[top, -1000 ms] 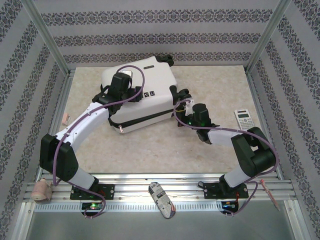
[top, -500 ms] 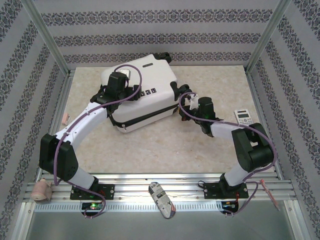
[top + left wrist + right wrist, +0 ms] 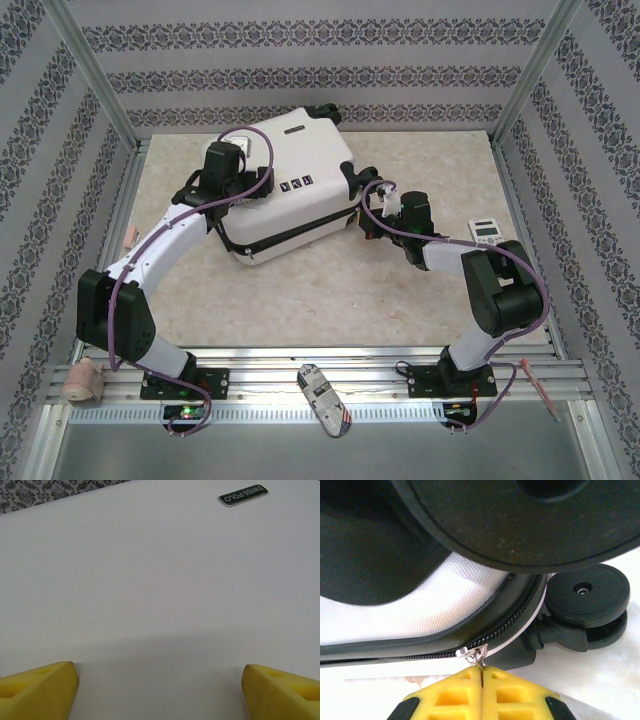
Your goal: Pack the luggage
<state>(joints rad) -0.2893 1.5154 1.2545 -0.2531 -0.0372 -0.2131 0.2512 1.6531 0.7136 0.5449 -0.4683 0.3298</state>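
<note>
Beige table (image 3: pixel 300 300), patterned walls (image 3: pixel 300 80). The luggage (image 3: pixel 300 205) lies flat, far centre, closed; its contents are hidden. The right gripper (image 3: pixel 481 672), pinched tight on the zipper pull (image 3: pixel 479 654), has drawn it toward a wheel (image 3: pixel 585 592), so zipping appears well along. The left gripper (image 3: pixel 159 674), spread wide and empty, sits over the shell.
</note>
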